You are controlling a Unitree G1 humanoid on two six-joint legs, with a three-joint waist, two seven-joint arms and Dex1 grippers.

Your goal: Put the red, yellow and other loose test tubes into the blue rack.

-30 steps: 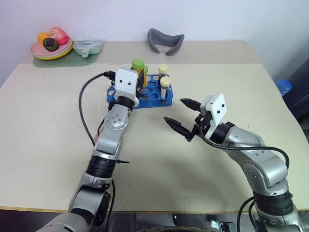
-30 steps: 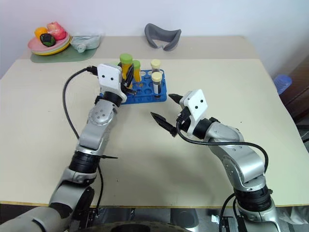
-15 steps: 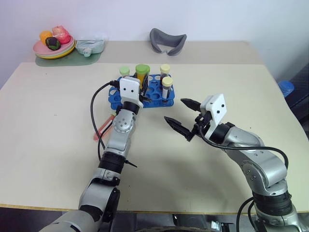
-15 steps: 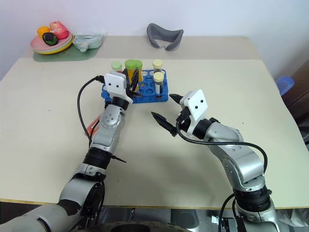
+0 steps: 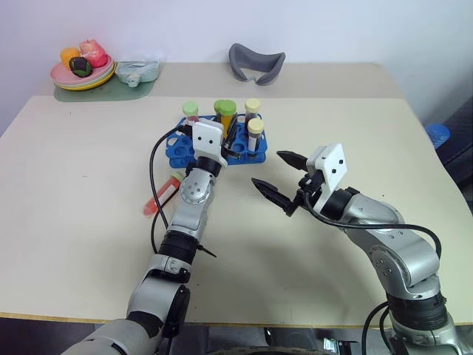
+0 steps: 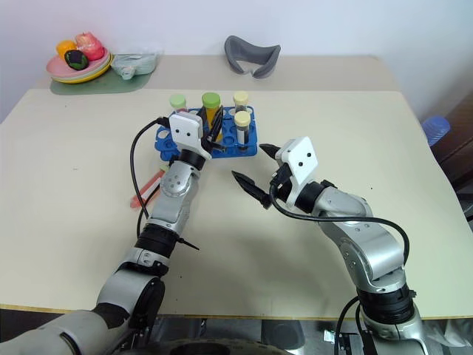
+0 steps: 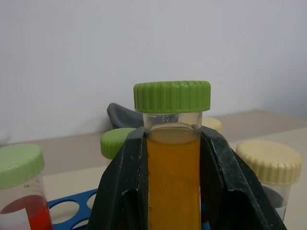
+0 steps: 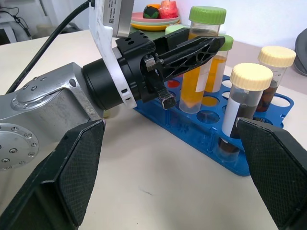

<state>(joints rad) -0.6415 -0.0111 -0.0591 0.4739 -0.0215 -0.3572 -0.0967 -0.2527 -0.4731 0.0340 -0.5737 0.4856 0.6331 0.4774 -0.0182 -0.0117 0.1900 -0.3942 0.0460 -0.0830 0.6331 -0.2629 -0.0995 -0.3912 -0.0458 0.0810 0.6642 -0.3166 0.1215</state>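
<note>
Clear plastic yellow tube, ribbed green cap; glossy blue rack.

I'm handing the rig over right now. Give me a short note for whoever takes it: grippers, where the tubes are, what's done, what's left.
Left gripper: shut on the yellow test tube with a green cap, held upright over the blue rack.
Right gripper: open, holding nothing, hovering over the table right of the rack.
Done: two cream-capped dark tubes stand in the rack, plus a green-capped red tube and another yellow one.
Left: seat the held tube in a free hole, then fetch the red test tube lying on the table left of the left arm.
</note>
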